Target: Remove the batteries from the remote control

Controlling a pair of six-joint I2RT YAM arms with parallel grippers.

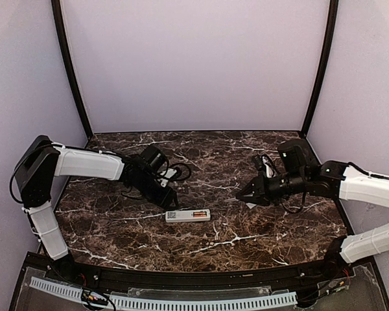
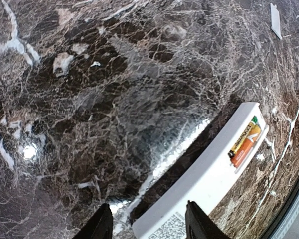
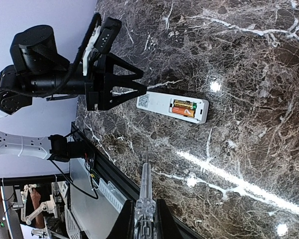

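My left gripper (image 2: 149, 224) is half open, fingers astride the near end of the remote control (image 2: 209, 174), I judge to pin it down. The batteries (image 2: 245, 142) sit in its recess, ahead and right. My right gripper (image 3: 146, 219) pinches a thin grey stick (image 3: 145, 184), likely for prying. The tabletop (image 2: 89, 124) is glossy brown marble, the walls (image 1: 194, 65) pale lilac.

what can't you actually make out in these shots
- remote control front: it faces the table, so it is hidden in every view.
- Its near end, left wrist view: cut off by the bottom edge, so contact with the left fingers is unclear.
- batteries, top view: too small to count.
- grey stick, right wrist view: base hidden between the right fingers.
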